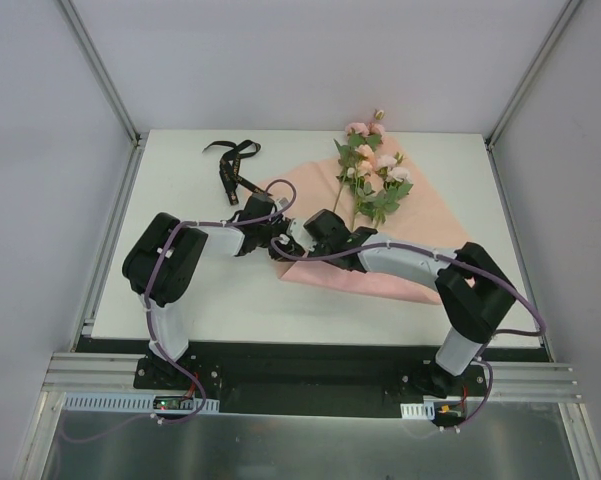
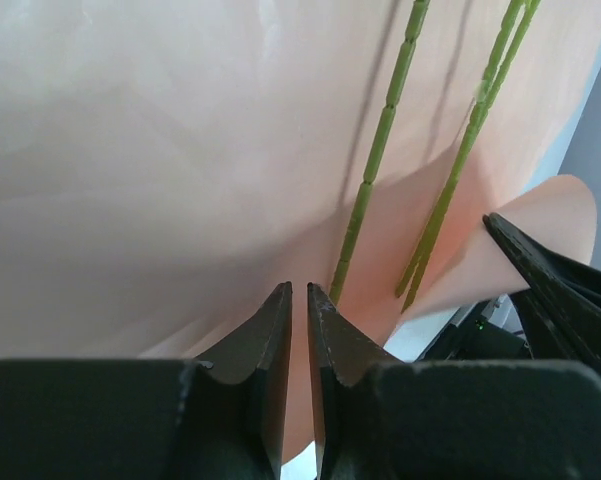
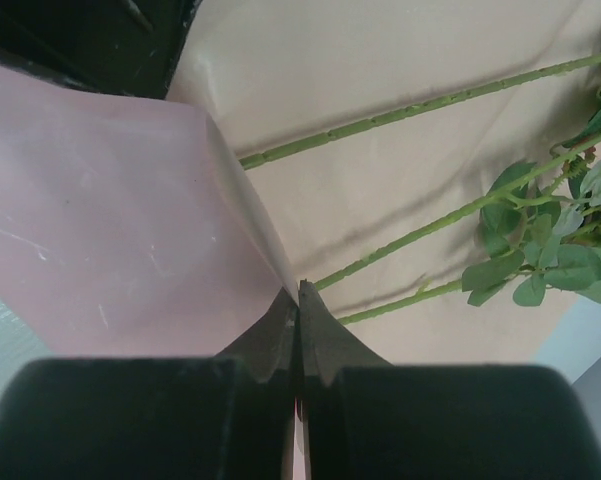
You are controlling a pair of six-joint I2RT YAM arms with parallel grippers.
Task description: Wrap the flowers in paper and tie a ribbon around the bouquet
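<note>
Between the closed fingers of the right claw (image 3: pixel 298 290) a corner of the paper (image 3: pixel 100 230) is pinched, and from that pinch the sheet is raised off the bench (image 1: pixel 180 300) into a curl that stands to the left of the claw. The corner is judged to be held this way so that it can be carried over the stalks (image 3: pixel 410 105). These lie flat on the sheet just ahead of the claw and run off to its right toward the leaves (image 3: pixel 540 270). The left claw (image 2: pixel 300 295) is seen close beside it, aimed at the same near part of the sheet. Its fingers are almost together with only a slim slit between them, and whether an edge of paper is caught in that slit cannot be told. Its position is read as support for the fold, so that the sheet is steadied near the stalk ends while the lifted corner is rolled across. The flowers (image 1: pixel 375 165) are laid diagonally on the paper, with the blossoms well beyond both claws and the topmost reaching past the far edge, so that a cone can be formed with the heads sticking out. The ribbon (image 1: pixel 230 165) lies loose on the bench beyond the left claw, near the sheet's edge and untouched. Wrapping is judged barely begun, and tying is not yet in hand.
</note>
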